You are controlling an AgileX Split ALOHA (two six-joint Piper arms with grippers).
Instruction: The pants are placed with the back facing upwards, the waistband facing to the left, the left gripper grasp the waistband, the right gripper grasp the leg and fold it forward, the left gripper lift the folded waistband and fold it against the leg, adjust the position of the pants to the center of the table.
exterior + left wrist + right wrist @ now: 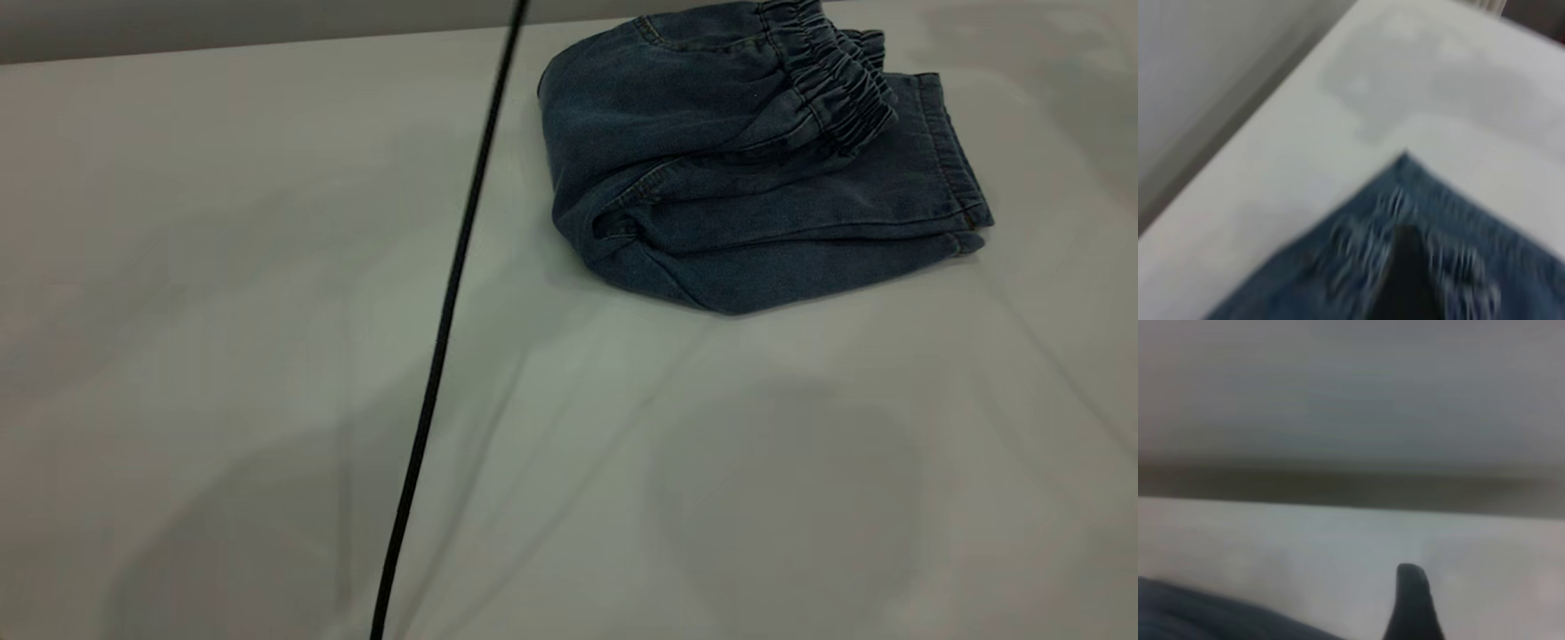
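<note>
Cable (444,302): a thin black line crosses the exterior view from 6 o'clock up to 12 o'clock, passing just beside the pants without touching them.
Bench (222,267): bare white-grey surface fills the near half; only soft shadows lie on it.
Pants (738,178): folded into a compact bundle at about 1 o'clock, near the far edge, well off centre. Judged: both folds are done and the shift to the middle is what remains.
Waistband (836,80): the ruffled elastic lies on top of the bundle, laid over the leg (889,187), whose stitched hem points to 3 o'clock; that stacking is what the second fold should leave.
Left end effector (1408,280): seen only in its wrist view, a dark tip low over the blurred denim; whether it is clenched or released, I cannot tell.
Right end effector (1411,603): one dark tip above the bench, denim at the frame's corner; state likewise cannot be told.
View difference: the exterior view shows the fold's shape, but neither end effector.
</note>
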